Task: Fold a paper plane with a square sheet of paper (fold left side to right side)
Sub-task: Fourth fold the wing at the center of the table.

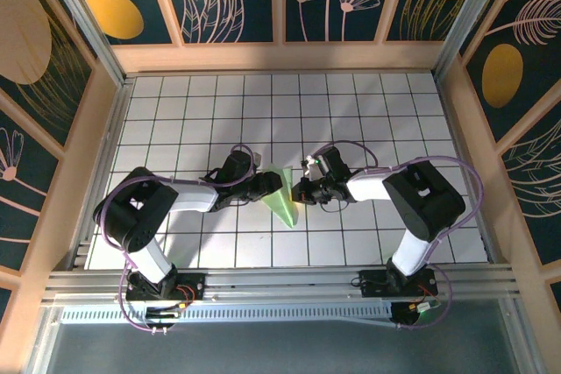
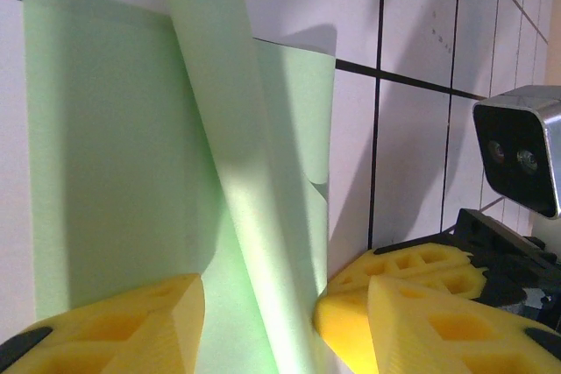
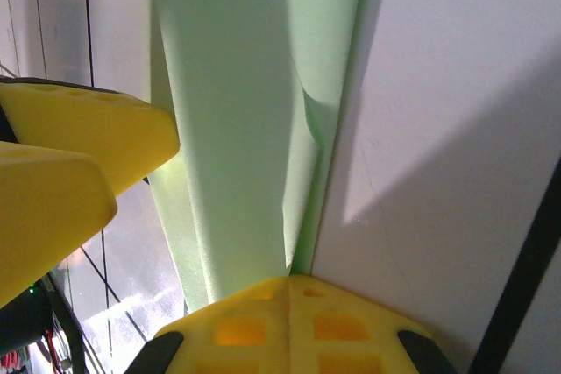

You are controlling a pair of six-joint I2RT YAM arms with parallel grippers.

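**Item: pale green sheet, partly folded, mid-table**

Sheet of paper [image 1: 282,203]. You are looking at thin, pale green stock, plain on every face showing. From the overhead camera it is lying near the middle of the white grid table [image 1: 386,111], between your two hands. It is presenting as a narrow shape tapering to a point toward the arm bases. It is not lying flat. In the left wrist view one long flap [image 2: 237,172] is standing up at a slant off the flat part and shading the layer beside it.

Right hand [image 1: 299,190]. It is sitting just right of the sheet. In its own wrist view the two yellow fingers [image 3: 237,330] are pressing together on the sheet's edge (the paper is running straight into the seam between them), so you are pinching the sheet here.

Left hand [image 1: 273,184]. It is sitting just left of the sheet. In its own wrist view its yellow fingers [image 2: 114,330] are standing well apart, released, with the raised flap rising between them. Whether either finger is touching the paper, you cannot tell.

Also in view: the right arm's wrist camera [image 2: 517,155], a grey box with two lenses, hanging above the tiles.
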